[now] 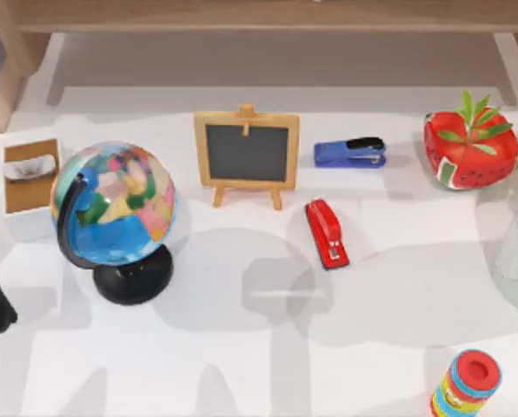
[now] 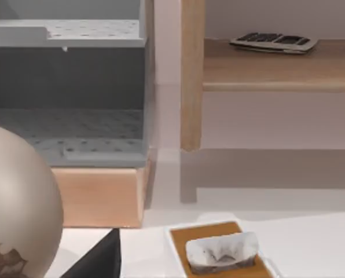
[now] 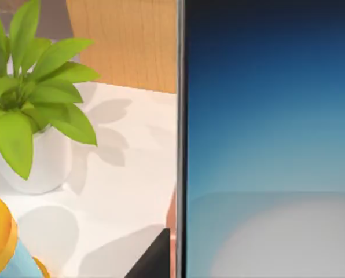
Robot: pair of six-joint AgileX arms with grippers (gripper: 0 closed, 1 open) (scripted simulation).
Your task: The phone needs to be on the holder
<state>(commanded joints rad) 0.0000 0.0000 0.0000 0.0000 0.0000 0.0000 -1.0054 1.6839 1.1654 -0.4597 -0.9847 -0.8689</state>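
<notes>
Phone (image 3: 271, 139) looms blue-screened across the right half of your right wrist view, apparently carried; claw state cannot be told. Your next move calls for finding the holder above the cluttered surface (image 1: 242, 347).

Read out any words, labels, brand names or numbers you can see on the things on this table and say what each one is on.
No text can be read.
Small wood-framed black chalkboard on an easel: blank.
Multicoloured globe on a black stand: colour patches, no legible names.
Striped cylindrical tube with a red cap: a whitish label, too blurred to read.
Dark keypad device on the wooden shelf: keys too small to read.
Slim black phone with a glowing blue screen: no characters.
</notes>
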